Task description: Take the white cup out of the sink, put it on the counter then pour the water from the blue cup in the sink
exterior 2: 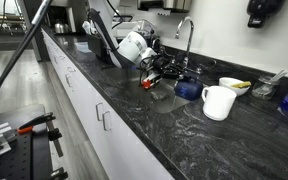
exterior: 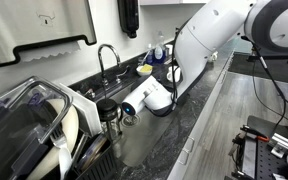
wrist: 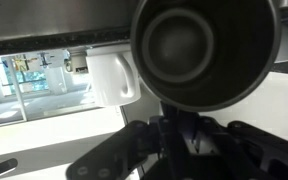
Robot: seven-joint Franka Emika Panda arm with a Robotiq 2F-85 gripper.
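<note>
Over the sink [exterior: 136, 142], the gripper [wrist: 194, 128] is clamped on the blue cup [wrist: 204, 50], apparently tipping it sideways to drain its water there, while the white cup [exterior 2: 219, 101] already stands clear on the counter [exterior 2: 184, 140].

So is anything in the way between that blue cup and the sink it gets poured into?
Nothing visible. The gripper holds the blue cup right at the sink, near the faucet. The white cup stands off to the side on the counter, clear of the pour.
</note>
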